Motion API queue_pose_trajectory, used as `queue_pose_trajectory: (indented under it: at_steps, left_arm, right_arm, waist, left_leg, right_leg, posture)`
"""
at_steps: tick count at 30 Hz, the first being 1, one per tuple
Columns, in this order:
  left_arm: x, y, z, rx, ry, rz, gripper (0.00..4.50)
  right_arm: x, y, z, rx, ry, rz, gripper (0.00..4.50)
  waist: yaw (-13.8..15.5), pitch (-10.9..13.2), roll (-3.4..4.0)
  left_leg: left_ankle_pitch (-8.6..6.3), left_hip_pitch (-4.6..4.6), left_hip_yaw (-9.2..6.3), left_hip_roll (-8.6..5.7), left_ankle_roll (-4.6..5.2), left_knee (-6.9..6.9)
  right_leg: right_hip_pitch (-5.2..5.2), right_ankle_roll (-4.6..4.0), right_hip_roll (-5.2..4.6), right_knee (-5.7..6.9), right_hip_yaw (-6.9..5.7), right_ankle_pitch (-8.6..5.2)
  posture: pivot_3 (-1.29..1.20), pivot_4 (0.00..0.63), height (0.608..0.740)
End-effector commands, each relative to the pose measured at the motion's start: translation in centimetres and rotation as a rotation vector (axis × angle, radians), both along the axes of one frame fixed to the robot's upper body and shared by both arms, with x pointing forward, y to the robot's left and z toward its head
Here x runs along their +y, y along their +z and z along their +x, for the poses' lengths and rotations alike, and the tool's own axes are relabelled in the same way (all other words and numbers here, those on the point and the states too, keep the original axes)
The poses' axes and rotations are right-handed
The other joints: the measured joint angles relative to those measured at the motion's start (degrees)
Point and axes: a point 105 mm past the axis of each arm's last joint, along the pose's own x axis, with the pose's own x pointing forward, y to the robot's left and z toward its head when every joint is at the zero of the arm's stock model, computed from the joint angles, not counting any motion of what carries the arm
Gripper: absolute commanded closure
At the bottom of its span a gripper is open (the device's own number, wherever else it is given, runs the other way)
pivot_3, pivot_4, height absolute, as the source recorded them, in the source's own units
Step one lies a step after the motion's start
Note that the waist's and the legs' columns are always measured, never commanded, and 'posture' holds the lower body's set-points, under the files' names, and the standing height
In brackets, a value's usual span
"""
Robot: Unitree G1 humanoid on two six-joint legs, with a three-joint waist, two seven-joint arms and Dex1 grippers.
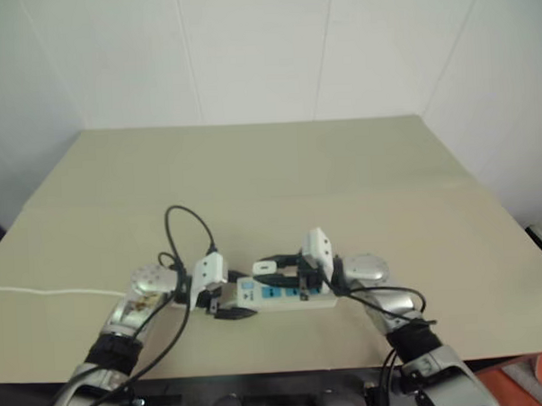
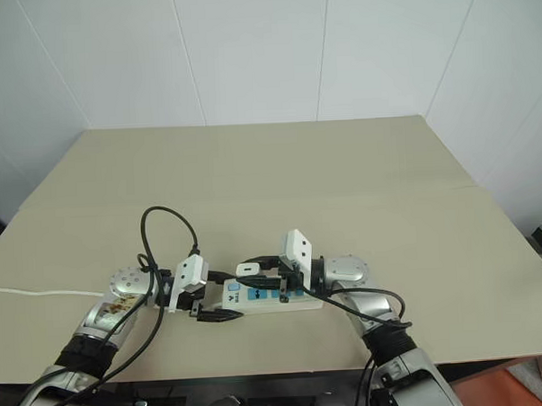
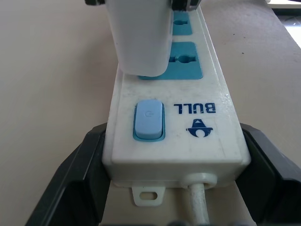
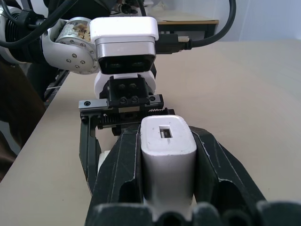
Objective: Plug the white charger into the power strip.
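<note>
Charger (image 4: 168, 157) pinched between right fingers (image 4: 214, 160), atop power strip (image 3: 176, 136)

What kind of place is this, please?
Probably an indoor lab or test room: a plain beige table against white panelled walls, bare apart from the power strip and the white charger.

My worktop (image 2: 342, 173): beige, flat, w/ a seam across the middle. On it, near my front edge, the power strip (image 2: 262, 298) lies lengthwise; its thin white cord (image 2: 41, 291) trails off to my left.
</note>
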Motion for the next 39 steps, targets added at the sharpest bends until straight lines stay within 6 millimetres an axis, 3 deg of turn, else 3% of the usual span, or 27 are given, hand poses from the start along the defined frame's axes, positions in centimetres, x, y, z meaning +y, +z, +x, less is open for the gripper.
queue_pose_trajectory:
  at_steps: [1, 24, 28, 34, 39]
  left_arm:
    - [1.9, -0.4, -0.8, 0.029, -0.016, 0.074, 1.21]
    - [2.4, -0.2, -0.8, 0.025, 0.001, 0.084, 1.21]
    - [2.4, -0.2, -0.7, 0.022, 0.001, 0.082, 1.21]
    - [2.1, -0.3, -0.8, 0.021, -0.004, 0.077, 1.21]
    - [1.8, -0.2, -0.6, 0.015, -0.008, 0.072, 1.21]
  right_arm:
    - [-4.1, -2.2, 1.5, 0.055, -0.118, -0.117, 3.39]
    - [-8.0, -3.7, 2.0, 0.090, -0.169, -0.222, 3.39]
    - [-7.3, -3.5, 2.2, 0.079, -0.146, -0.223, 3.39]
    - [-4.2, -2.7, 1.9, 0.060, -0.053, -0.209, 3.39]
    - [-2.1, -3.3, 1.3, 0.083, 0.007, -0.213, 3.39]
  waist:
    - [0.05, 0.00, 0.00]
    - [0.35, 0.00, -0.01]
    - [0.32, 0.00, -0.02]
    - [0.13, 0.00, -0.02]
    - [-0.24, -0.01, -0.03]
  left_leg:
    - [0.00, 0.00, 0.01, 0.00, 0.00, 0.00]
    - [0.00, -0.01, 0.01, -0.01, 0.00, 0.00]
    - [0.00, -0.01, 0.01, -0.01, 0.00, 0.01]
    - [0.00, 0.00, 0.01, 0.00, 0.00, 0.00]
    - [0.00, 0.03, 0.01, 0.01, 0.00, 0.00]
  right_leg:
    - [0.00, -0.01, -0.01, 0.00, 0.00, 0.01]
    - [0.00, -0.02, -0.01, -0.02, 0.00, 0.01]
    - [0.01, -0.02, -0.01, -0.02, 0.00, 0.01]
    - [0.00, -0.02, -0.01, 0.00, 0.00, 0.01]
    - [0.00, -0.04, 0.01, 0.01, 0.00, 0.02]
  posture:
    - [0.00, 0.150, 0.740]
    - [0.00, 0.150, 0.740]
    - [0.00, 0.150, 0.740]
    - [0.00, 0.150, 0.740]
    - [0.00, 0.150, 0.740]
